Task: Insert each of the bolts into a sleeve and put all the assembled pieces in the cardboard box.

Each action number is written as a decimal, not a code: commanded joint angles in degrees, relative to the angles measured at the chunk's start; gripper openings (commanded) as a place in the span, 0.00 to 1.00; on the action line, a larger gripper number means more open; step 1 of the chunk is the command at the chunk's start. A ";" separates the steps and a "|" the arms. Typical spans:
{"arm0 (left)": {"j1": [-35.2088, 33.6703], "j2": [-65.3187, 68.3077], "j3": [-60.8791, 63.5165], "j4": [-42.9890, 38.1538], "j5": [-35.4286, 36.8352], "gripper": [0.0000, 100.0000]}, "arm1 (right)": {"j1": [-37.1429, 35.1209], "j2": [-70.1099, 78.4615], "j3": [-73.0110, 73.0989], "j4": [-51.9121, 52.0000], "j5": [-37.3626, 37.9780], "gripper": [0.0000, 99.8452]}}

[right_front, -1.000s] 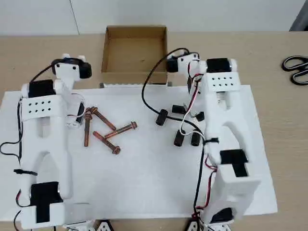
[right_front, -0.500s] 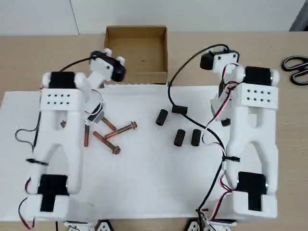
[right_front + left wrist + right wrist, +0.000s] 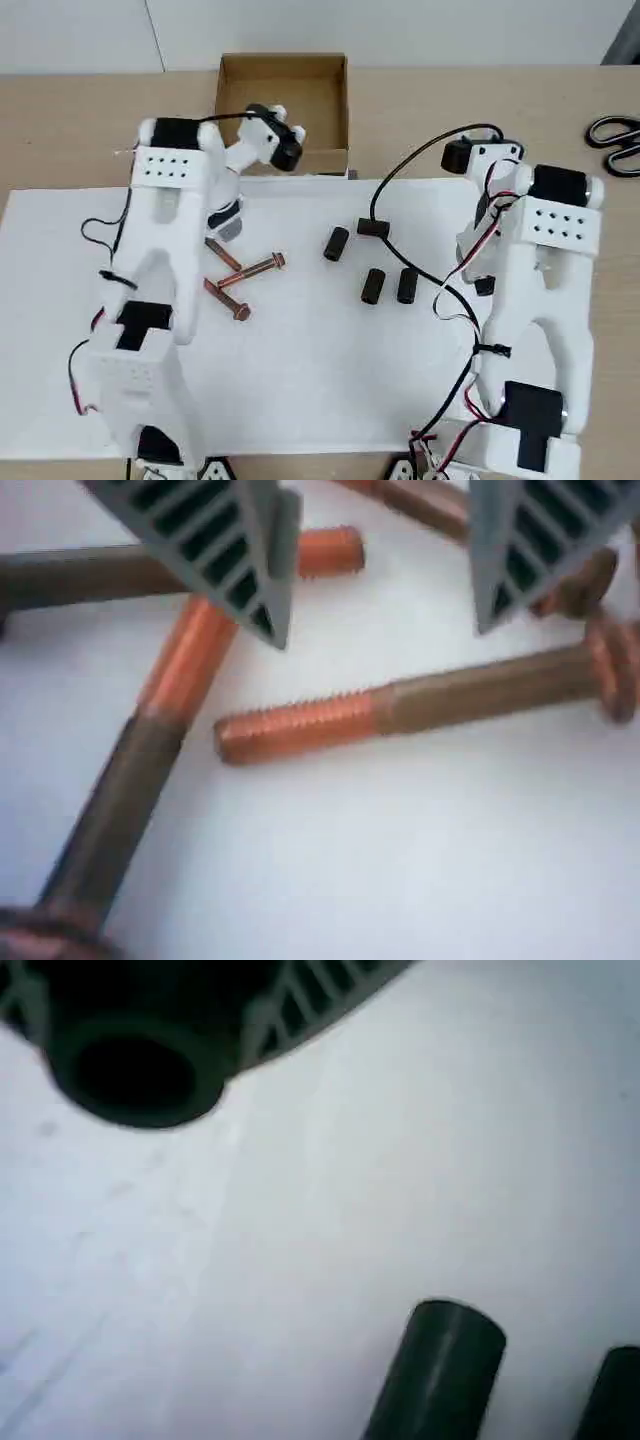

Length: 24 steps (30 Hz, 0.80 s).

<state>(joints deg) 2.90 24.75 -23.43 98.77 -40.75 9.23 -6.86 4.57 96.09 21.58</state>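
Bolts, copper-coloured, lie crossed in a loose cluster on the white sheet, toward 10 o'clock from its middle. The left gripper hangs right over them, its jaws spread wide with nothing between them. In the left wrist view one bolt lies flat on the sheet beneath the gap. The right gripper is clamped on a black sleeve near the sheet's 3 o'clock edge. Four more sleeves lie loose toward 2 o'clock from the middle, well apart from the bolts. The cardboard box sits at 12 o'clock, just beyond the sheet.
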 commanded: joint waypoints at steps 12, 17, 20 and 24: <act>7.56 -0.35 5.93 1.67 -0.26 0.12 | 0.66 -3.12 -0.26 0.04 -0.88 0.00; 7.56 -0.35 6.29 1.67 -0.35 0.12 | 0.66 -3.03 -0.26 0.13 -0.97 0.00; 7.65 0.18 6.20 1.05 -0.44 0.12 | 0.66 -2.86 -0.26 -0.04 -2.64 0.00; 7.65 0.26 6.46 -0.44 -0.44 0.12 | 0.40 -3.03 -0.26 -0.04 -3.25 0.00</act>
<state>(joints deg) 10.20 25.54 -17.10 98.68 -40.75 9.23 -7.21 4.66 96.09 19.12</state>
